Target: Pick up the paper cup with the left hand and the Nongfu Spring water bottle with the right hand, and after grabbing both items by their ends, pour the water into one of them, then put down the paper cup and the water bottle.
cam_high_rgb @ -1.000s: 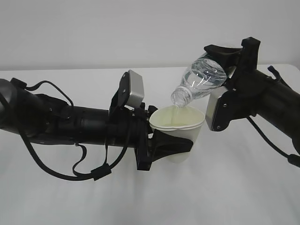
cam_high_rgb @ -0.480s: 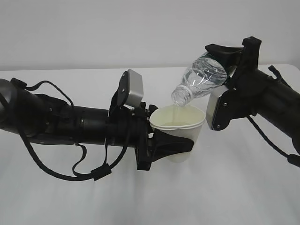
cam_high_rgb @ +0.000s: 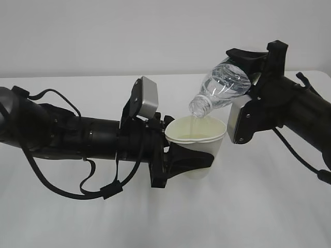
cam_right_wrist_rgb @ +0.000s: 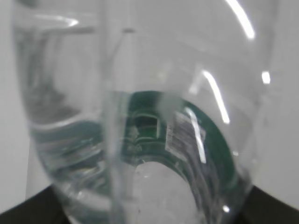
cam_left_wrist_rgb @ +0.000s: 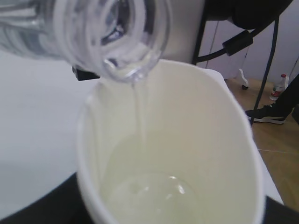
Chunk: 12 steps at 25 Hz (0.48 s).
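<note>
Table white, wall pale; left hand holds cup, right hand bottle

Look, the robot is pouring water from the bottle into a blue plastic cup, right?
Not quite. Water is pouring from the tilted bottle, but the cup is cream-white paper, not blue plastic. The left wrist view shows its pale inside with water pooling at the bottom, and the exterior view shows the left gripper holding it.
</note>
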### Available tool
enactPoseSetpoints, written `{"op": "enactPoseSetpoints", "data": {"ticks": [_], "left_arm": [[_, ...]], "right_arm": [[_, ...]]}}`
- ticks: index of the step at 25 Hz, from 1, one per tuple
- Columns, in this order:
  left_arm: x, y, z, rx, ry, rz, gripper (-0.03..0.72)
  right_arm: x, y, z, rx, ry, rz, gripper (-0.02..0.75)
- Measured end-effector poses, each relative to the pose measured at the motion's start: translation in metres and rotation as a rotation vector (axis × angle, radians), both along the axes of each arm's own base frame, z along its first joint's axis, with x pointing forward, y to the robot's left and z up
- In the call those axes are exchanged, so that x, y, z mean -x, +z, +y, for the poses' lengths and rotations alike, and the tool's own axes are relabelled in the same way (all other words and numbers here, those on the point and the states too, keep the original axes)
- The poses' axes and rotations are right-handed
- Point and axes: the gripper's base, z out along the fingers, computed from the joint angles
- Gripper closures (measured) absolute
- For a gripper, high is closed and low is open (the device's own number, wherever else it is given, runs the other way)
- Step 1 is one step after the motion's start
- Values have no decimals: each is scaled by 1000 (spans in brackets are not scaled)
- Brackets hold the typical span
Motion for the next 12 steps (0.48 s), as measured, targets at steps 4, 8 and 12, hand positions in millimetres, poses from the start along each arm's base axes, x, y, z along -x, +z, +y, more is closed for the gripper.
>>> {"op": "enactPoseSetpoints", "data": {"ticks": [4, 8, 12], "left_arm": [[0, 0, 0, 0, 0, 0, 294], [1, -1, 0, -12, -9, -5, 294], [1, -1, 0, -16, -12, -6, 294]], "right_arm": [[0, 0, 0, 5, 0, -3, 318], [0, 0, 0, 7, 0, -4, 318], [0, 0, 0, 7, 0, -4, 318]]}}
